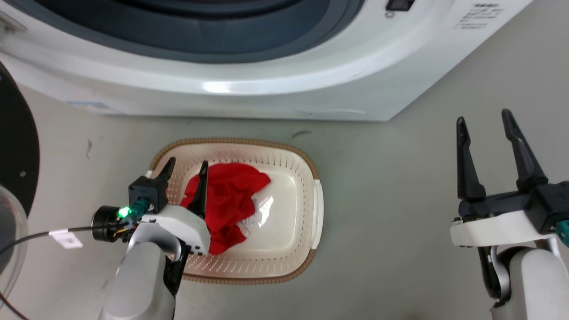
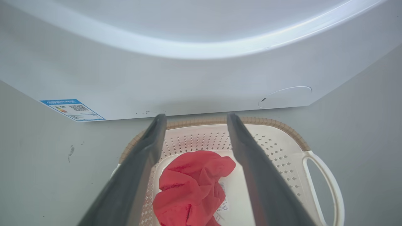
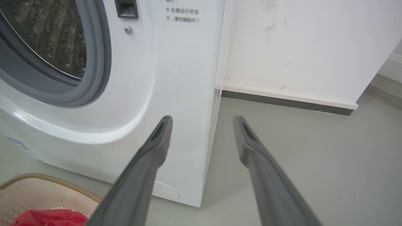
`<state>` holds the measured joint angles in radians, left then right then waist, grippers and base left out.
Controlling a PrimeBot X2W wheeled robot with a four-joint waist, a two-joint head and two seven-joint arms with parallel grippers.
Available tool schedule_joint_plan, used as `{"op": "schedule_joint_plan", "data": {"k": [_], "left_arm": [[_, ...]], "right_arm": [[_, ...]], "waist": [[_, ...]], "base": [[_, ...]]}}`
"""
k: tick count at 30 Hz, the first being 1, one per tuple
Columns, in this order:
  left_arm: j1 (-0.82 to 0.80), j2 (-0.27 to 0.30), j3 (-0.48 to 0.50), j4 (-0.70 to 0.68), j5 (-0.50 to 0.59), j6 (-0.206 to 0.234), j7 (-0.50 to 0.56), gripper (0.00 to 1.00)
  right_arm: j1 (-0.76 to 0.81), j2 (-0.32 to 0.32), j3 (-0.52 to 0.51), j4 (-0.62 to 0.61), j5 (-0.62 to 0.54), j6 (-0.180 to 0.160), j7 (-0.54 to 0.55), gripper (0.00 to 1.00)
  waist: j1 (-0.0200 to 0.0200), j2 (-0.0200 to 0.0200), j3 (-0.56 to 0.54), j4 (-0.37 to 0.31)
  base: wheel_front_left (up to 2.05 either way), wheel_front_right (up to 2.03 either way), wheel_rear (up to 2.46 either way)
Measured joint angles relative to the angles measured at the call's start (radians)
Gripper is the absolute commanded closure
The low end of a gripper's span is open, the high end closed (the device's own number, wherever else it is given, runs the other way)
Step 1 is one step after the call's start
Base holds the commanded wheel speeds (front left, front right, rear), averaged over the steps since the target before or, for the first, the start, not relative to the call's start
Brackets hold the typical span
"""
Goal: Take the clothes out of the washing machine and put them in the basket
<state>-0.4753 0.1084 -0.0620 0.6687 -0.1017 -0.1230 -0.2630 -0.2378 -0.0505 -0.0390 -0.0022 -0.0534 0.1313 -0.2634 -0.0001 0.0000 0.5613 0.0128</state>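
One large white front-loading washing machine, one cream perforated plastic basket with brown woven-look rim, one crumpled heap of red fabric, and two grippers, the left gripper and right gripper, with two dark fingers each.

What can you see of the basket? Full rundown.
The basket is a cream-white, plastic-looking rounded rectangle with perforated walls, a brown woven-look rim and a loop side handle. It stands upright on the grey floor before the washing machine. A crumpled red garment with a white label lies inside. The open left end effector hangs over it.
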Motion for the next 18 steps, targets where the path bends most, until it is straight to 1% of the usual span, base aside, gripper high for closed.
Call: {"op": "schedule_joint_plan", "data": {"k": [4,7,9,12,15,16,18], "left_arm": [[0.058,0.012,-0.014,-0.087,0.0,-0.004,0.0,0.0],[0.095,0.013,-0.016,-0.133,-0.026,-0.006,0.0,0.0],[0.116,0.025,-0.031,-0.181,-0.03,-0.006,0.0,0.0],[0.121,0.033,-0.04,-0.208,-0.037,-0.006,0.0,0.0],[0.122,0.06,-0.074,-0.247,-0.054,-0.006,0.0,0.0],[0.122,0.06,-0.074,-0.247,-0.054,-0.006,0.0,0.0],[0.111,0.084,-0.094,-0.248,-0.069,-0.006,0.0,0.0]], "right_arm": [[0.018,0.0,0.008,0.015,0.016,0.0,0.0,0.0],[0.032,0.0,0.015,0.025,0.028,0.0,0.0,0.0],[0.042,0.0,0.023,0.033,0.039,0.0,0.0,0.0],[0.049,0.0,0.027,0.036,0.048,0.0,0.0,0.0],[0.059,0.0,0.038,0.042,0.063,0.0,0.0,0.0],[0.059,0.0,0.038,0.042,0.063,0.0,0.0,0.0],[0.062,0.0,0.041,0.042,0.07,0.0,0.0,0.0]], "waist": [[0.0,0.0,-0.07,-0.006],[0.0,0.0,-0.116,-0.012],[-0.0001,0.0,-0.152,-0.022],[-0.0001,0.0001,-0.172,-0.031],[-0.0001,0.0,-0.19,-0.059],[-0.0001,0.0,-0.19,-0.059],[-0.0002,0.0,-0.194,-0.076]], "base": [[0.0,0.0,0.0],[0.0,0.0,0.0],[0.0,0.0,0.0],[0.0,0.0,0.0],[0.0,0.0,0.0],[0.0,0.0,0.0],[0.0,0.0,0.0]]}}
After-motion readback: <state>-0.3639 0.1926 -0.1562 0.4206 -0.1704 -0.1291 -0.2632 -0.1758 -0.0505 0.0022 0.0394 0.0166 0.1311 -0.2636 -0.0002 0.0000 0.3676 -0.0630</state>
